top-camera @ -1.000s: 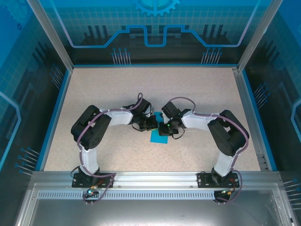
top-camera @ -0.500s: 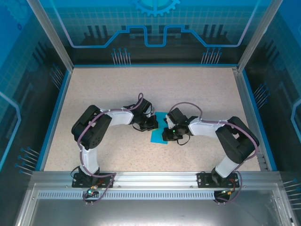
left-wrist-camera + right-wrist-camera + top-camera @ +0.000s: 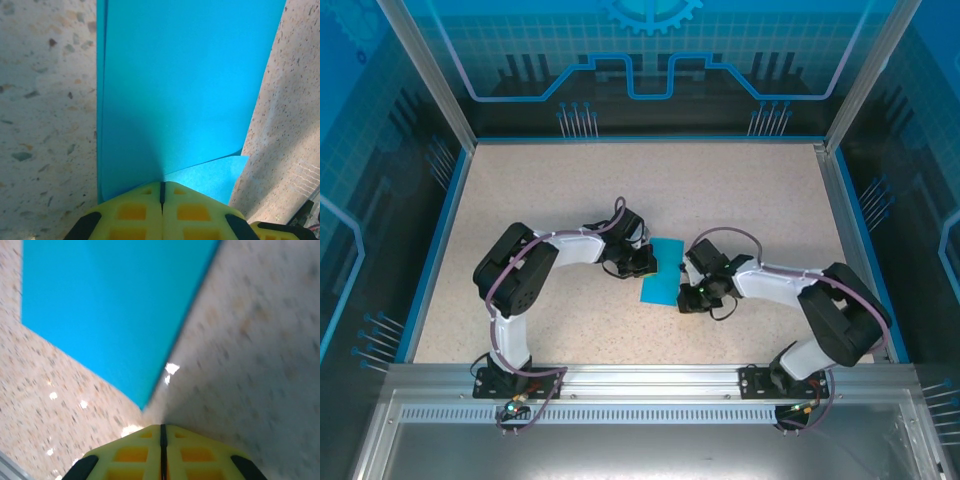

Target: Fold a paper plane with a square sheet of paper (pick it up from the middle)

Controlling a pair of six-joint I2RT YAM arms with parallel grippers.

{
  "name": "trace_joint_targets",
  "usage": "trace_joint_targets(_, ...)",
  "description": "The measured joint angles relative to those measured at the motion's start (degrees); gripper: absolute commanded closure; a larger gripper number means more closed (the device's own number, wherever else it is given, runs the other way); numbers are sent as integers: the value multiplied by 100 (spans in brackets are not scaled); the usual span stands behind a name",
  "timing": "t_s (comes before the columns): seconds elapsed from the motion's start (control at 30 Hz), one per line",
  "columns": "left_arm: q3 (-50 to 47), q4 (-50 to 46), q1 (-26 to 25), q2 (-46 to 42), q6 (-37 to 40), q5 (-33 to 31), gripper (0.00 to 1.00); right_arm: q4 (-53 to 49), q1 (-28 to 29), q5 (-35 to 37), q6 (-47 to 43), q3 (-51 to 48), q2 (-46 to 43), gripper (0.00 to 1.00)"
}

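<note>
The left end effector (image 3: 161, 186) is clenched, its yellow fingers (image 3: 132, 210) meeting along a thin seam. Their tips rest on the near edge of the square sheet of paper (image 3: 180, 85); whether they pinch that edge or merely press it down is hard to judge from this angle. The turquoise sheet lies folded on the speckled surface (image 3: 45, 100), and a lower layer peeks out at its near right corner. The right end effector (image 3: 161, 429) is likewise clenched and grasps nothing. It sits just short of one pointed corner of the sheet in a blurred wrist view. From above, the sheet lies between the two end effectors.
</note>
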Motion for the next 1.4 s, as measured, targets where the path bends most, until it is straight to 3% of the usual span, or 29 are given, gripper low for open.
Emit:
trace_joint_targets(0.1,4,0,-4,-7,-4,0,86,-258,-28,227,133,-2,-498,81)
trace_joint_targets(0.3,0,66,-9,-258,-157,-2,63,-50,-455,761,732,-2,-1519,54)
trace_joint_targets(0.53,-175,420,-4,-1309,-466,-24,46,461,-1126,669,964,-72,-1620,42)
trace_joint_targets(0.73,-706,691,72,-1606,-649,-153,29,876,-1370,57,782,-48,-905,44)
trace_joint_targets(0.9,-1357,953,120,-1641,-785,-262,18,1207,-1390,-437,610,105,-76,54)
trace_joint_targets(1.03,-1523,1161,120,-1641,-804,-212,18,1436,-1390,-671,564,212,286,61)
trace_joint_targets(1.17,-1537,1429,120,-1622,-809,-35,25,1517,-1390,-750,557,343,511,66)
trace_joint_targets(1.4,-1526,1823,120,-1222,-802,306,30,1556,-1390,-774,557,457,708,70)
